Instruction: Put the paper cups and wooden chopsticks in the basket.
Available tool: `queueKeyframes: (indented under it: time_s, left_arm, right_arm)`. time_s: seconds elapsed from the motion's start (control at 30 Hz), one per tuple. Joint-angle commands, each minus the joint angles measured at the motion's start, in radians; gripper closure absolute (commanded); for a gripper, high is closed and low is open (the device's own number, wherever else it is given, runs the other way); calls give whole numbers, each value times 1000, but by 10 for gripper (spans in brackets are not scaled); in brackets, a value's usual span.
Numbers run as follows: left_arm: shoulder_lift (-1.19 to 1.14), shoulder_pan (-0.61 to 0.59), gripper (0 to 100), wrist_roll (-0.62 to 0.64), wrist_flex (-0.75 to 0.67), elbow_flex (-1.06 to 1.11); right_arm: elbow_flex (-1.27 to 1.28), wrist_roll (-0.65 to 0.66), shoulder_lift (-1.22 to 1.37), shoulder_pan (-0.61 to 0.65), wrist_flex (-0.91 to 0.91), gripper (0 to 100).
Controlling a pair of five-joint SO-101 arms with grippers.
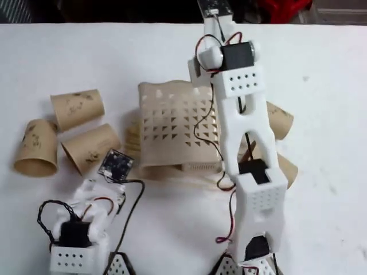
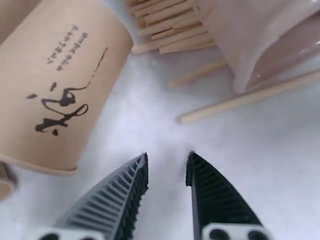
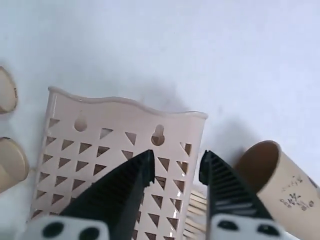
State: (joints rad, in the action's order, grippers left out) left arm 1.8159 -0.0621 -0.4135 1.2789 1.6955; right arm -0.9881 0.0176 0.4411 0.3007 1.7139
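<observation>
The beige perforated basket lies on its side mid-table. Three paper cups lie toppled to its left, and two more peek out behind the right arm. Wooden chopsticks lie bundled under the basket, sticking out at its left and right sides. My left gripper is open and empty, low over the table beside a printed cup, short of the chopsticks. My right gripper hovers open and empty above the basket, with a cup alongside.
The white table has bare room at the far right and along the back. The right arm stretches over the basket's right side and covers part of the chopsticks. Loose single chopsticks lie near the basket mouth.
</observation>
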Motion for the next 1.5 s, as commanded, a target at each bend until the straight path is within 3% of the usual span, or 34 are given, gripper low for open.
queueKeyframes:
  time_s: [0.0, 0.13, 0.23, 0.53, 1.13, 1.47]
  left_arm:
    - [8, -12, 857, 8, 6, -3]
    - [8, -12, 857, 8, 6, -3]
    - [8, -12, 857, 8, 6, -3]
    - [8, -13, 857, 8, 6, -3]
    - [8, -13, 857, 8, 6, -3]
    - [8, -12, 857, 8, 6, -3]
  right_arm:
    - [46, -5, -166, -48, 5, 846]
    - [161, -12, -188, -119, -82, 846]
    - [250, -5, -116, -97, -213, 846]
    - [132, -12, 128, -65, -340, 846]
    - [-14, -12, 366, -99, -326, 846]
    - [-12, -5, 357, -180, 5, 847]
